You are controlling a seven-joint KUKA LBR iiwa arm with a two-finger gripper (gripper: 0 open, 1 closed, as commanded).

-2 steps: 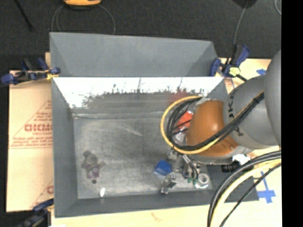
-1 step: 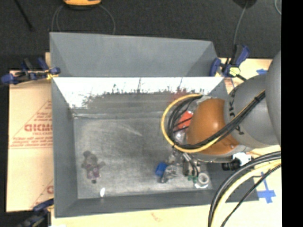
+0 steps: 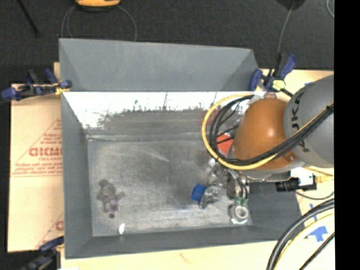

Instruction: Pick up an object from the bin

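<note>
Camera view: gripper (image 3: 216, 194) low at right side of bin (image 3: 157, 72), just beside small blue block (image 3: 197, 193); open or closed, impossible to tell.

Red thing (image 3: 224, 143) half hidden behind the arm's orange cover (image 3: 264, 134).

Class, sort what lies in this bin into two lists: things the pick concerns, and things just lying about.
Job in hand: gripper; small blue block beside it; grey bin.
Lying about: purplish thing at left; white bit front-left; silver ring front-right; red thing, partly hidden, at right.
</note>
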